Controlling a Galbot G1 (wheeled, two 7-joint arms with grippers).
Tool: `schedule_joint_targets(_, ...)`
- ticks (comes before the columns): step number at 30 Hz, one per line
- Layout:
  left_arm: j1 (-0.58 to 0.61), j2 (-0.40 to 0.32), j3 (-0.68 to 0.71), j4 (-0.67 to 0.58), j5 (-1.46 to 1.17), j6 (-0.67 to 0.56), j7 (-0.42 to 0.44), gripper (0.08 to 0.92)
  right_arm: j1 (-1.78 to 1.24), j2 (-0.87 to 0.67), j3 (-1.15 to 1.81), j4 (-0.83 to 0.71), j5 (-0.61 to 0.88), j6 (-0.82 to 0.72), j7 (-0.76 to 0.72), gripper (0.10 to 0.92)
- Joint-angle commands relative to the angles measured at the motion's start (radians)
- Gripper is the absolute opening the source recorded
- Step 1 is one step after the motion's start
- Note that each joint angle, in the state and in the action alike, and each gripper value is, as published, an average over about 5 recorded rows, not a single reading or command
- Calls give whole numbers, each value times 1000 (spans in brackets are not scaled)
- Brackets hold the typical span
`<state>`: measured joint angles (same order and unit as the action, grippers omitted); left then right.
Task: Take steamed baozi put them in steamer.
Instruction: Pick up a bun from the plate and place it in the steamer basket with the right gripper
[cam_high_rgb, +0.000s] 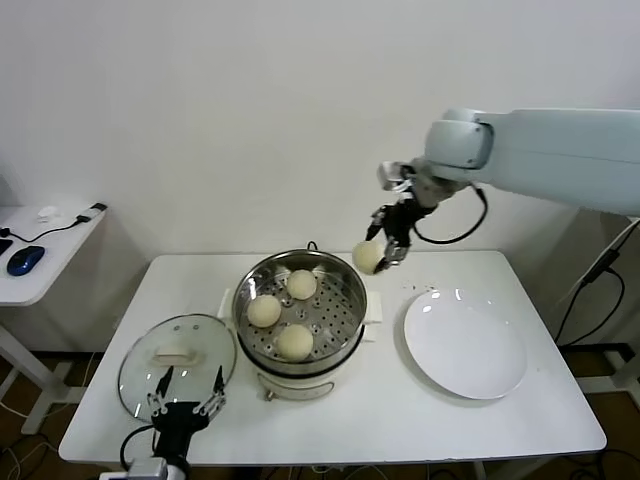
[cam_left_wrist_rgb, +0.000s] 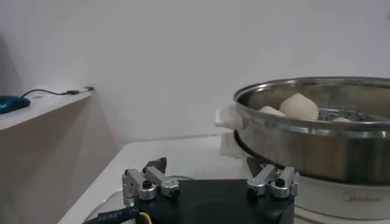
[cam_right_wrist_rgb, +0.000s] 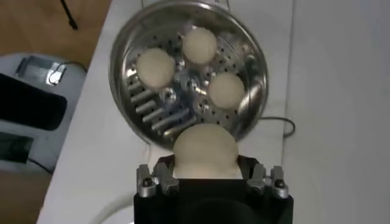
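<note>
The steel steamer (cam_high_rgb: 347, 298) stands mid-table on its cream base, and three cream baozi lie on its perforated tray: one at the back (cam_high_rgb: 301, 284), one on the left (cam_high_rgb: 264, 310), one at the front (cam_high_rgb: 295, 342). My right gripper (cam_high_rgb: 383, 254) hangs in the air just beyond the steamer's far right rim, shut on a fourth baozi (cam_high_rgb: 368, 257). In the right wrist view this held baozi (cam_right_wrist_rgb: 204, 150) sits between the fingers above the steamer (cam_right_wrist_rgb: 122, 61). My left gripper (cam_high_rgb: 186, 399) is open and empty near the table's front left, over the lid's near edge.
A round glass lid (cam_high_rgb: 145, 365) with a white handle lies left of the steamer. An empty white plate (cam_high_rgb: 465, 345) lies to its right. A side table (cam_high_rgb: 55, 245) with a blue mouse (cam_high_rgb: 25, 260) stands at the far left.
</note>
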<state>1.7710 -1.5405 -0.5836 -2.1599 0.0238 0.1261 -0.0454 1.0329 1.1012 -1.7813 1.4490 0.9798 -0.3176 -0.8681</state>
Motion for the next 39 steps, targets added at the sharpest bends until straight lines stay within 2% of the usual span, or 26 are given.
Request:
schedule_joint_targets(1,-6,-1,6,-3,-2,3,1,823,-140,204,-28,-51,84,-71,111,684)
schedule_joint_targets(10,-18,5,-11,15,-13,4,1,823,-284,251,-6,-191,28,-76,138,687)
schedule_joint_targets(25,-26,13,-9,38,-17,0,1,823,-304,238,1,-173,-17,-74,148,692)
schedule_joint_targets(28,-25,13,-6,37,-16,-1,1,823,-270,225,11,-168,-9,-35,102,743)
schedule_joint_targets(31,-20,13,-5,34,-14,-2,1,823,-212,198,16,-161,5,16,26,803)
schedule_joint_targets(35,-12,16,-7,26,-13,-2,1,823,-152,112,55,-152,44,63,-31,821)
schedule_joint_targets(39,-5,15,-7,16,-11,-2,1,823,-164,-39,219,-163,72,48,70,823)
